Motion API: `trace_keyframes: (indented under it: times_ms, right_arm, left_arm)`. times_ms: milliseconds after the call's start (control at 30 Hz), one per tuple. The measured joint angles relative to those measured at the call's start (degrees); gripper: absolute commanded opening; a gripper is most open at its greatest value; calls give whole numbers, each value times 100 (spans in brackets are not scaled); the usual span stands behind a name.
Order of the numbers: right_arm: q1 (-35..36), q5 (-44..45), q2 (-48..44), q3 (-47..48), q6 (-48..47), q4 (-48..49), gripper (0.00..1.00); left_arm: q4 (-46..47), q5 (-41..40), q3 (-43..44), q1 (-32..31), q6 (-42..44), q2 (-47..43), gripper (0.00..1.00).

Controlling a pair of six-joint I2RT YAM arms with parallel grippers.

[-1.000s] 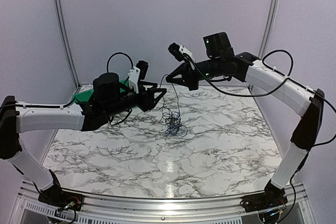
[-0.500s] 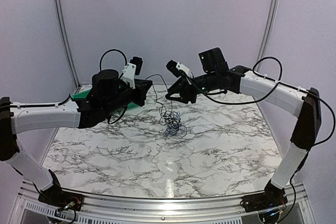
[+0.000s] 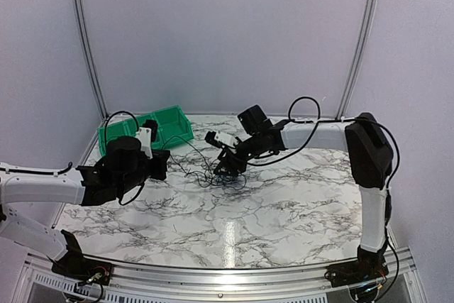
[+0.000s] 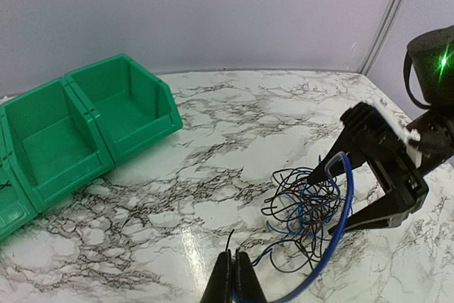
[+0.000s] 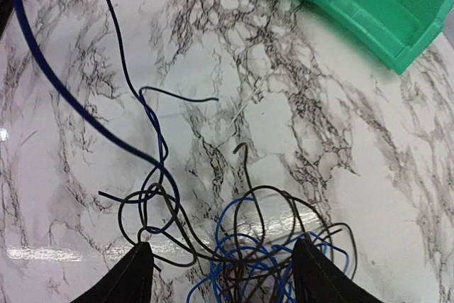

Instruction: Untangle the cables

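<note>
Plenty of bare bench point(image 3: 298, 204) lies from three to six o'clock; the green bins point(image 3: 167, 122) crowd ten o'clock. The right hand point(image 3: 225, 164) is released, the left hand point(image 4: 232, 260) at eight o'clock clenched on one strand of the cables point(image 3: 220, 177) heaped mid-bench. I'd draw that strand slowly toward seven o'clock, stopping short of the edge.

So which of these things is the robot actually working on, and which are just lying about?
Part of the job:
- cables, a loose black and blue tangle
- left pincer, shut on a strand
- right pincer, open over the tangle

Just lying about:
- green bins, nothing visible in them
- marble table under it all
</note>
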Motion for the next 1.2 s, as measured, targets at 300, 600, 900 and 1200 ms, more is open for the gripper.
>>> trace_keyframes:
  times_ms: [300,600,900,1200]
  right_arm:
    - [525,629,774,273,-476,125,43]
    - [476,885,975,339,-487,350,0]
    - [420,573,804,280,-319,964,5]
    - [-66,758,817,15,-50,562,30]
  left_arm:
    - [-138,-332,-415,0,-439,-466,0]
    - [-776,-621,-273,0,-385,-828,0]
    - [-2601,-1189,1311,-59,841,-1735,0]
    - [-2771,-1897,2465,7,1547,-2297,0]
